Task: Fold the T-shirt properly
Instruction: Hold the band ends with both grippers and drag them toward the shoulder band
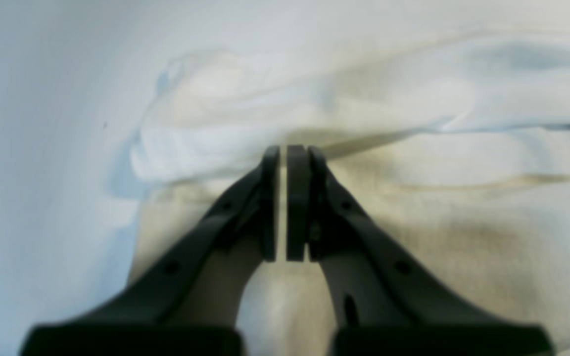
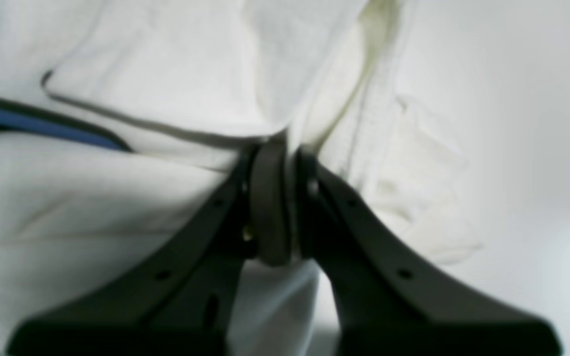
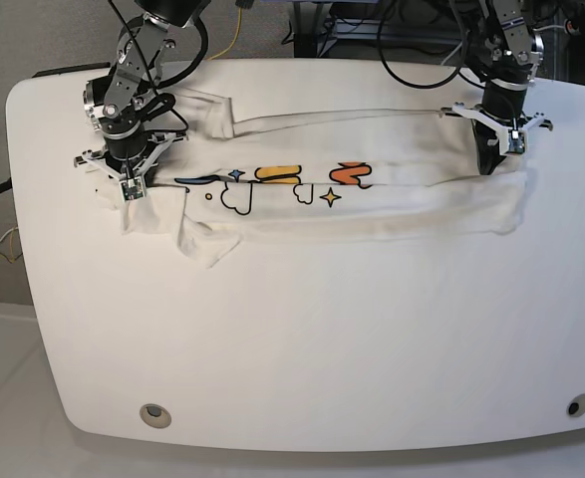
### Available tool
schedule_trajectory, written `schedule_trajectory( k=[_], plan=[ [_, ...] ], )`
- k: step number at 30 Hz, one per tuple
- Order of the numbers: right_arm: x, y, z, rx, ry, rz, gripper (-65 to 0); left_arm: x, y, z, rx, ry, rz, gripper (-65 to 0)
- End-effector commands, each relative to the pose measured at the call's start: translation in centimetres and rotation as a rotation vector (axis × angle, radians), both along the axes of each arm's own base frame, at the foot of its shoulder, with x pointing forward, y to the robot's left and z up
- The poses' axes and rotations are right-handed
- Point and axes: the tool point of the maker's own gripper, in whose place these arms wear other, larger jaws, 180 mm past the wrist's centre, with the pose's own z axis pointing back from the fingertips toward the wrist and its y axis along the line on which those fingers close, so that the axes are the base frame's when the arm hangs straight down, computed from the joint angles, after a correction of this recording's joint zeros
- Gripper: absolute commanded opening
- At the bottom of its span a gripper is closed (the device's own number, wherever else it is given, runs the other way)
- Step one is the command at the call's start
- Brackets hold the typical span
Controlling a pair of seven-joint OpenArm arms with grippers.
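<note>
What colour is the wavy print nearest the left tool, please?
Orange with a dark outline on the T-shirt; clearest in the base view.

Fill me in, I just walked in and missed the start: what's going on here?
A two-armed robot is folding a white T-shirt on a white table. The shirt lies in a long band across the table, its long edges folded in, with only a strip of the print showing. The left hand is shut at one end of the band, apparently empty. The right hand is shut on cloth at the other end.
</note>
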Motion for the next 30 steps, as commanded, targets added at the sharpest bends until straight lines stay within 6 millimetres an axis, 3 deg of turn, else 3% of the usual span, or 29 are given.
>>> schedule_trajectory(
  k=[1, 14, 24, 30],
  plan=[
    [-0.9, 0.1, -1.3, -0.022, 0.096, 0.013, -64.1, 0.9, -0.2, 1.0, -0.004, -0.034, -0.015, -62.9],
    [-0.5, -1.0, -1.8, -0.031, 0.1, -0.02, -64.1, 2.8, -0.4, 0.9, -0.004, 0.004, -0.018, -62.9],
    [-1.7, -3.1, -1.9, -0.036, 0.112, -0.081, -64.1, 1.9, -1.0, 0.6, 0.008, 0.054, -0.032, -62.9],
    [-1.9, -3.5, -1.9, -0.04, 0.114, -0.091, -64.1, 1.2, -1.1, 1.8, 0.038, 0.061, -0.033, -62.9]
  ],
)
